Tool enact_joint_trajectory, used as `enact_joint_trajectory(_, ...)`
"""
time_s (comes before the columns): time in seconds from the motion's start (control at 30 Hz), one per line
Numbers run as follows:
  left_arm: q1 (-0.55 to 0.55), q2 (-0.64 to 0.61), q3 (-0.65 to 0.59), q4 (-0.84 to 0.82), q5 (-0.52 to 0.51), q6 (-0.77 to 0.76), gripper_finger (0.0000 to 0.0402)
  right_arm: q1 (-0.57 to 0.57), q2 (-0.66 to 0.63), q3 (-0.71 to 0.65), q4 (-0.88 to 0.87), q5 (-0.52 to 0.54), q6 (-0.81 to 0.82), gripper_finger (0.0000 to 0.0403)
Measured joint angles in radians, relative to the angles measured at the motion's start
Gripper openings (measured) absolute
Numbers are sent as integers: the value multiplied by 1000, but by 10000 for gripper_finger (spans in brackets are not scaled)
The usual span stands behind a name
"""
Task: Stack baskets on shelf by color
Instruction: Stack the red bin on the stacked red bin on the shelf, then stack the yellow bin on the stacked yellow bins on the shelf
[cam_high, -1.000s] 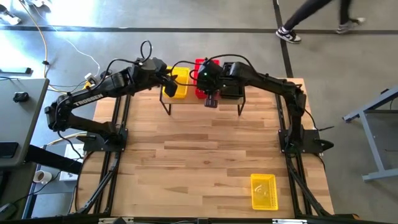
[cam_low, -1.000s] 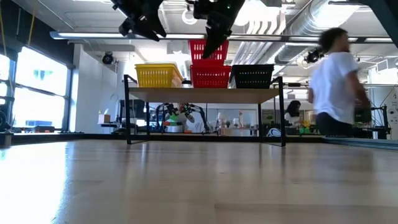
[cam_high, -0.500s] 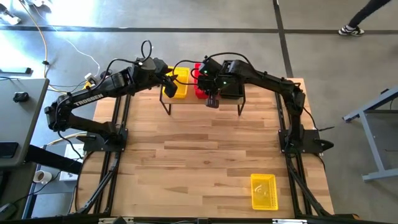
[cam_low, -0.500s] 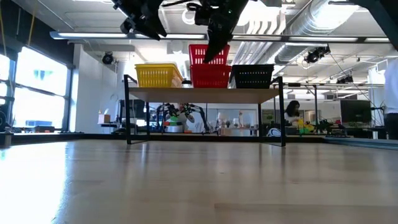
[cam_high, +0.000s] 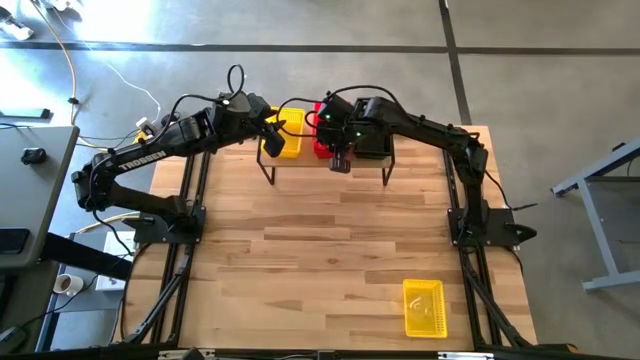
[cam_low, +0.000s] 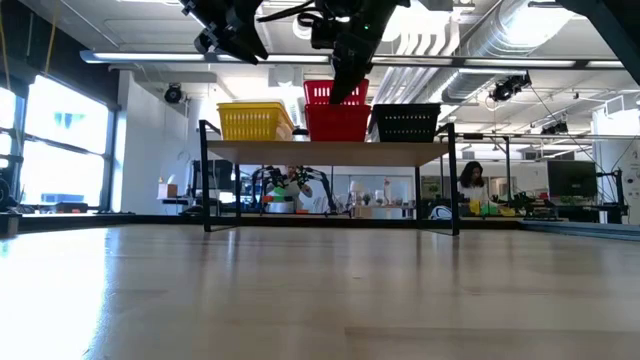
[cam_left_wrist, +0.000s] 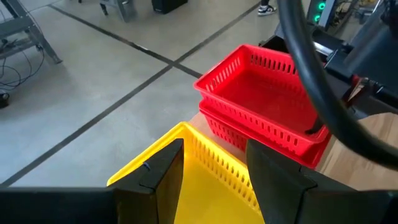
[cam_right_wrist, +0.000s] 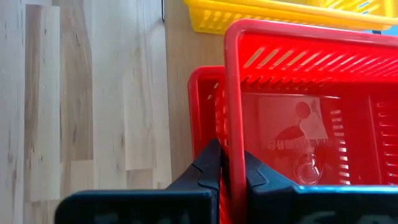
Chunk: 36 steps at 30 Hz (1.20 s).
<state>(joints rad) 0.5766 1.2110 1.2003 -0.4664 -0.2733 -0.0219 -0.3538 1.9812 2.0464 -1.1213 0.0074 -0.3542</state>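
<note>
- The top red basket has sunk lower into the red stack; right tool clamped on its wall.
- Left tool, parted and empty, hovers over the yellow stack.
- One yellow basket remains at five o'clock on the counter.

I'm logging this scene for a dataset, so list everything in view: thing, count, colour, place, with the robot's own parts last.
Shelf: one, light wood top, black legs, far edge of the table.
Yellow basket stack: yellow, shelf's left part in the low view.
Red baskets: two, red, shelf middle, upper one going into the lower.
Black basket stack: black, shelf's right part.
Loose yellow basket: one, near right of the table.
Person: one, in the room behind.
Left gripper: open, above the yellow stack.
Right gripper: shut on the upper red basket's rim.
</note>
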Motion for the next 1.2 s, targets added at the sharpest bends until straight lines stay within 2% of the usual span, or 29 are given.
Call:
enact_joint_trajectory(0.13, 0, 0, 0, 0, 0, 2, 162, 0, 0, 0, 1, 0, 12, 11)
enact_joint_trajectory(0.4, 0, 0, 0, 0, -1, 26, 162, 0, -2, 0, 10, 18, 44, 80)
enact_joint_trajectory(0.53, 0, 0, 0, 0, -3, 27, 162, -1, -5, 13, 10, 17, 88, 102)
enact_joint_trajectory(0.77, 0, 0, 0, 0, -4, 52, 162, -1, -8, 75, -30, 16, 94, 108)
enact_joint_trajectory(1.2, 0, 0, 0, 0, -3, 53, 162, 3, -9, 213, -96, 34, 234, 108)
